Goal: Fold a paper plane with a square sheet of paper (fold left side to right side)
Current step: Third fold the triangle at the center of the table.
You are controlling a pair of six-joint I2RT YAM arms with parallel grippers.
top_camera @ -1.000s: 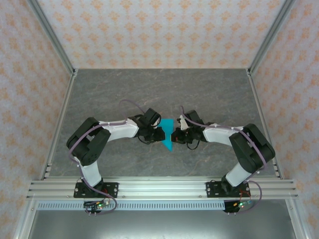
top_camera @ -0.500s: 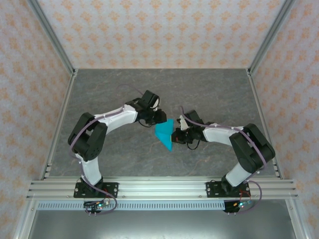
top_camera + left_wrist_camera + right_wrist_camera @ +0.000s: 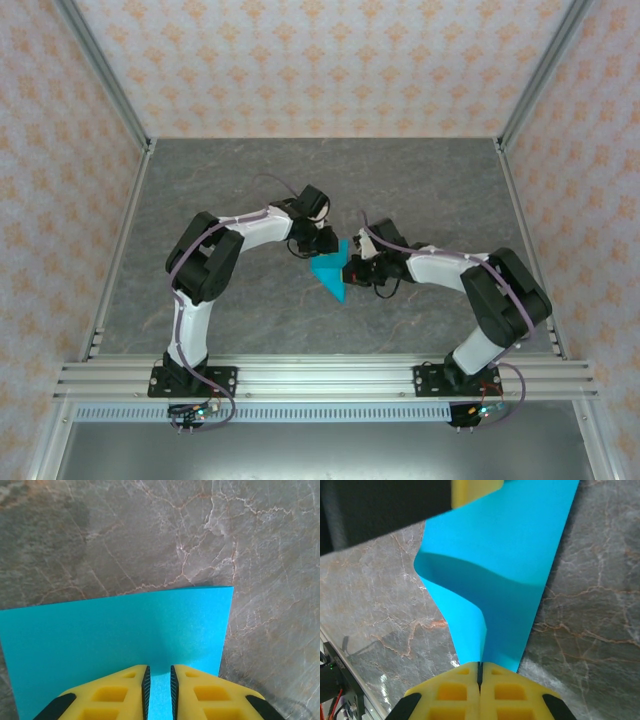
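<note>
Step in hand: left-to-right fold. Thin cyan-blue sheet of paper (image 3: pixel 330 272) lies mid-table between 2 grippers. Right gripper (image 3: pixel 480 672) clamps its corner. Left gripper (image 3: pixel 159 680), jaws narrowly ajar, sits over its edge. Next move likely: carry flap across, then press crease.

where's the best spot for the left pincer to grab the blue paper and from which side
Probably the left edge of the blue paper, near its far corner, coming from the left with the left pincer straddling that edge. The right pincer pinches the opposite side and the sheet bows up between them, but that edge looks flat on the table.
</note>
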